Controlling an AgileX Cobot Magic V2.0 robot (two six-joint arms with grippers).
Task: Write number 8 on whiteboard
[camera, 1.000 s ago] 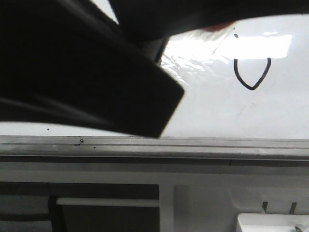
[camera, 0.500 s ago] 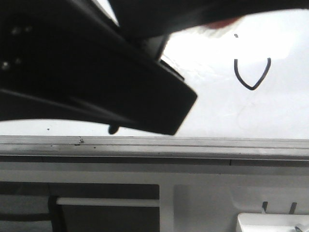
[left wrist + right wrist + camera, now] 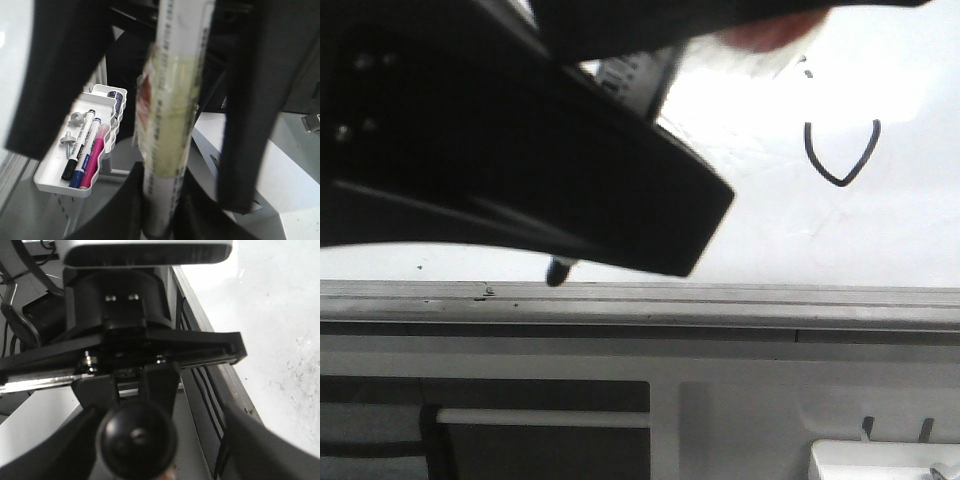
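The whiteboard (image 3: 880, 230) fills the upper front view. The black line of the number 8 (image 3: 840, 152) on it shows as a pointed loop, open at the top, with a small dot above. My left gripper (image 3: 620, 240) is the big dark shape at left, away from the line. It is shut on a white taped marker (image 3: 170, 125), whose black tip (image 3: 557, 270) pokes out below it near the board's lower edge. My right gripper (image 3: 165, 450) is open. Its fingers (image 3: 65, 75) stand either side of the marker's rear end (image 3: 135, 437) without touching it.
A grey metal rail (image 3: 720, 300) runs along the board's lower edge. A white tray (image 3: 50, 175) hangs below it with black, blue and pink markers and shows at the lower right in the front view (image 3: 880, 460). Dark cabinet panels (image 3: 540, 440) are underneath.
My left gripper has moved to the right with the marker. The marker's tip now shows below it near the rail. The drawn line is unchanged.
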